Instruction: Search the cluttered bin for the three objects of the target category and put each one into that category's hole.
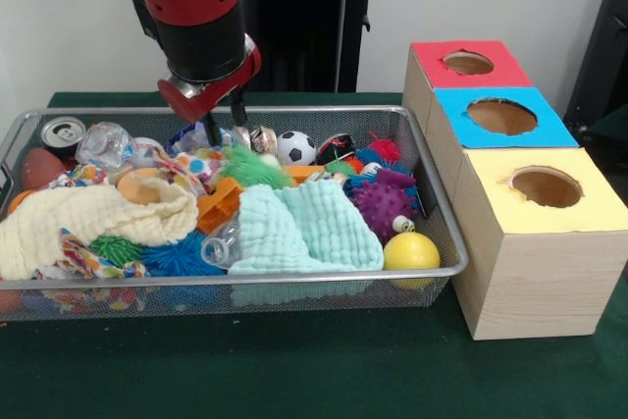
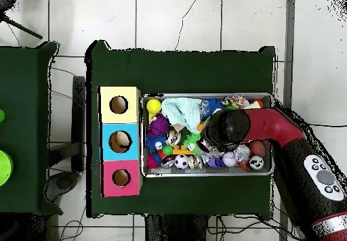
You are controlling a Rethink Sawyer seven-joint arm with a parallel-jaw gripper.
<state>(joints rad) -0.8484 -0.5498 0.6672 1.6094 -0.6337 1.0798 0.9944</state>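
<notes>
Green-clothed table holds the bin; parted gripper fingertips possibly sink hidden among toys.

I count one wire bin, three boxes with one hole each: red, blue, yellow. Inside the bin I see two cloths, one yellow ball, one soccer ball, several cans.
</notes>
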